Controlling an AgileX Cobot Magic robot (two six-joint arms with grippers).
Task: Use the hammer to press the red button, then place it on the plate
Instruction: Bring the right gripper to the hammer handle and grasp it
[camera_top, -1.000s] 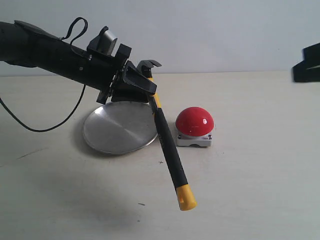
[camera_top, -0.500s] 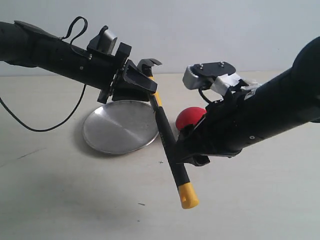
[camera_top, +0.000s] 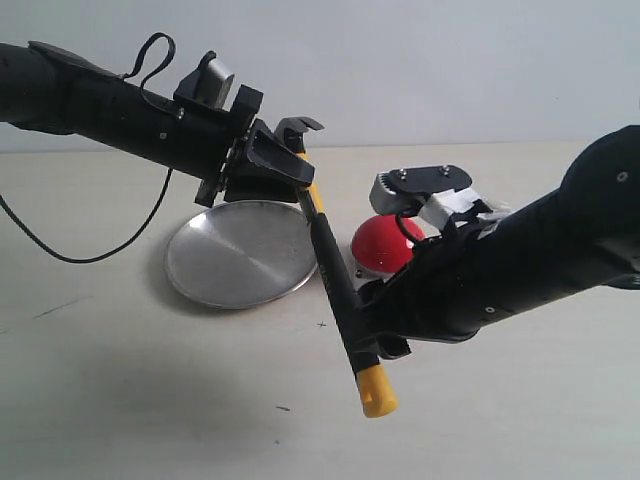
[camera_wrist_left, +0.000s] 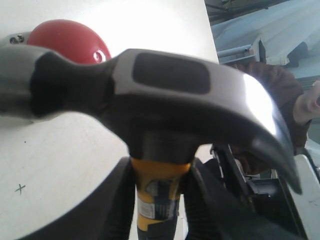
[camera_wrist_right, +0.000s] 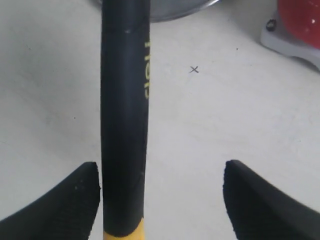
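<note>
The hammer (camera_top: 335, 275) hangs head-up in the air, its yellow butt low over the table. My left gripper (camera_top: 297, 178) is shut on its neck just under the dark head (camera_wrist_left: 165, 95), over the edge of the silver plate (camera_top: 238, 254). My right gripper (camera_top: 372, 330) stands open around the lower black handle (camera_wrist_right: 125, 115); one finger touches the handle, the other is well apart. The red button (camera_top: 385, 243) sits on its grey base right of the plate, partly hidden behind my right arm.
A black cable (camera_top: 90, 255) loops from the left arm down to the table left of the plate. A small pen cross (camera_wrist_right: 194, 69) marks the table between plate and button. The table's back edge meets a pale wall.
My right arm swept in from the right and brought its open gripper around the lower handle, sinking slightly in the last half second. The left arm and the hammer have held still.
</note>
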